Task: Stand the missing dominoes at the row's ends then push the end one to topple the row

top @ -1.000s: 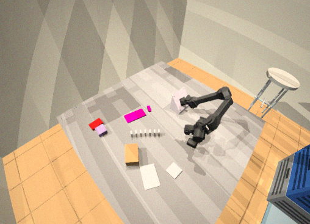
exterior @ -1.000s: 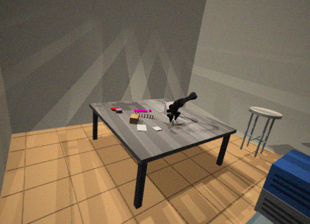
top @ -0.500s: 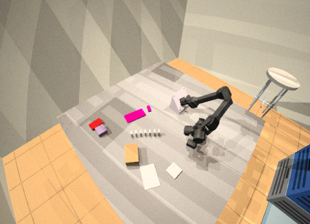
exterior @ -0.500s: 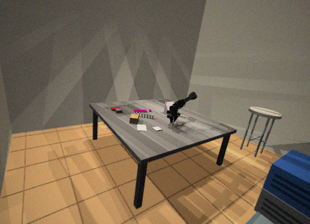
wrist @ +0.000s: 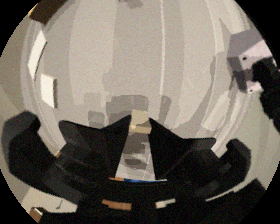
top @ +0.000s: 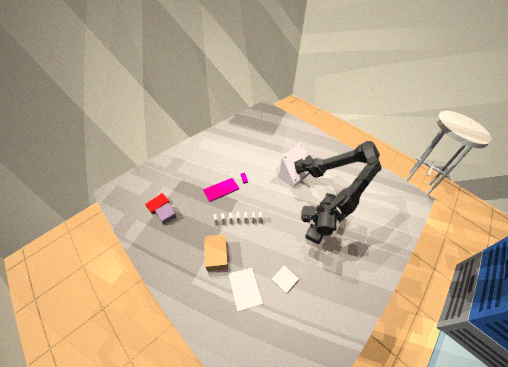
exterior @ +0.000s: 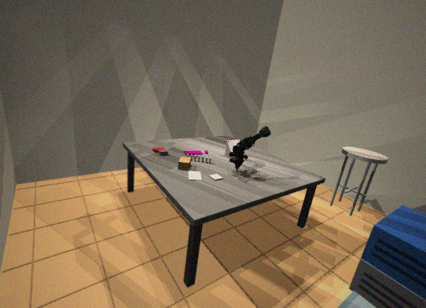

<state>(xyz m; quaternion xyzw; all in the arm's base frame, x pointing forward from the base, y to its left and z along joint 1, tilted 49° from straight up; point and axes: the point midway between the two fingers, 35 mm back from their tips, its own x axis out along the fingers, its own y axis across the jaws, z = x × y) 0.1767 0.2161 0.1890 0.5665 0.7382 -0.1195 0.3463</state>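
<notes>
Several small pale dominoes [top: 238,216] [exterior: 203,159] stand upright in an evenly spaced row near the middle of the table. My gripper [top: 310,225] [exterior: 237,167] [wrist: 139,119] points down at the table, to the right of the row in the top view. In the wrist view its two black fingers stand close together, shut on a pale domino [wrist: 140,118], whose top and one side show between the fingertips. In the top and exterior views the fingers hide this domino. Whether it touches the table cannot be told.
An orange block [top: 215,250] [exterior: 184,163] and two white sheets [top: 245,289] [top: 285,279] lie in front of the row. A magenta slab [top: 221,189], a small magenta block [top: 244,178], a red piece [top: 157,203] and a purple block [top: 165,212] lie behind and left. A pinkish wedge [top: 289,168] is by the arm's base.
</notes>
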